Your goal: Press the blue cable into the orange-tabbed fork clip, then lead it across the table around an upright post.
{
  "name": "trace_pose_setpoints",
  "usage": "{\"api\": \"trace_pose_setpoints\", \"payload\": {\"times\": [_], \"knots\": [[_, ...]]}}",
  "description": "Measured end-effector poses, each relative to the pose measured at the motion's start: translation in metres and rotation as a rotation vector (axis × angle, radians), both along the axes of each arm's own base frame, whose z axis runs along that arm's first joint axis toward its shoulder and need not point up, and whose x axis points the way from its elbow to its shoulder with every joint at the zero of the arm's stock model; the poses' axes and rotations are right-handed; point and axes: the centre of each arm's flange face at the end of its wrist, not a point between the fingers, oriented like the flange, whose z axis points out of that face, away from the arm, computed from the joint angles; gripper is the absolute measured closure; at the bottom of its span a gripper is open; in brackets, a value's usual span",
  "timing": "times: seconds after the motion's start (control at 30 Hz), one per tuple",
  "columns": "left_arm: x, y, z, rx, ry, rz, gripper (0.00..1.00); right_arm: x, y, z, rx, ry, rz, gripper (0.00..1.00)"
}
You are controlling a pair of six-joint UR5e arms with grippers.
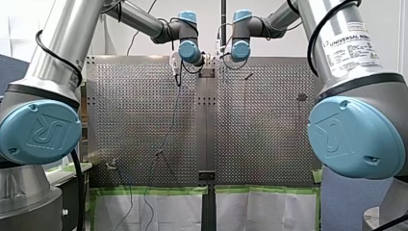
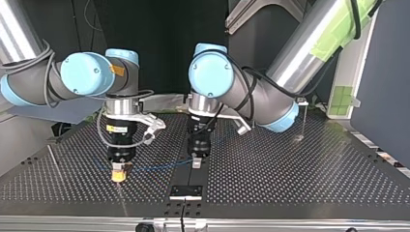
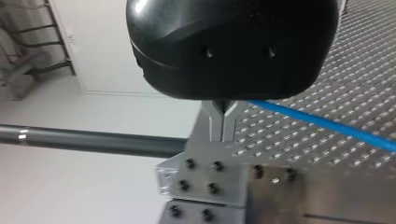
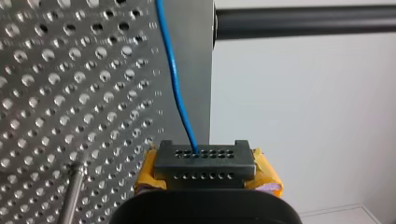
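Observation:
The blue cable (image 2: 159, 166) runs low over the perforated table between my two grippers. At the top view's left my right gripper (image 2: 121, 175), with yellow pads, points down at the plate. My left gripper (image 2: 196, 162) hangs beside it, near the table's middle seam. In the left wrist view its metal fingers (image 3: 222, 130) are shut together and the cable (image 3: 317, 122) leads away from them across the holes. In the right wrist view the right gripper (image 4: 204, 154) is shut on the cable (image 4: 175, 79), which runs straight ahead of it. I cannot make out an orange-tabbed clip.
A thin upright post (image 2: 304, 121) stands at the top view's right, and a slanted rod (image 2: 51, 154) at its left. A black plate (image 2: 186, 191) sits on the seam at that view's near edge. A black bar (image 4: 303, 21) crosses beyond the table's edge.

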Motion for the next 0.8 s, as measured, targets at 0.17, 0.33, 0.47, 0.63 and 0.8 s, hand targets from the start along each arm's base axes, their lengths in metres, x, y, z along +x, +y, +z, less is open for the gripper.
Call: {"api": "trace_pose_setpoints", "payload": {"times": [0.17,0.33,0.47,0.63,0.8], "knots": [[0.006,-0.009,0.001,0.002,0.013,-0.019,1.00,-0.010,-0.006,0.001,0.008,0.005,-0.017,1.00],[0.011,-0.015,0.011,-0.004,0.011,-0.030,1.00,-0.015,-0.009,0.002,0.010,0.004,-0.025,1.00],[0.012,-0.024,0.015,-0.001,0.015,-0.044,1.00,-0.026,-0.019,0.003,0.010,0.003,-0.048,1.00],[0.014,-0.043,0.006,0.014,0.051,-0.069,1.00,-0.037,-0.026,0.005,0.014,0.005,-0.067,1.00],[0.017,-0.057,0.001,0.022,0.074,-0.081,1.00,-0.046,-0.033,0.009,0.017,0.007,-0.083,1.00]]}}
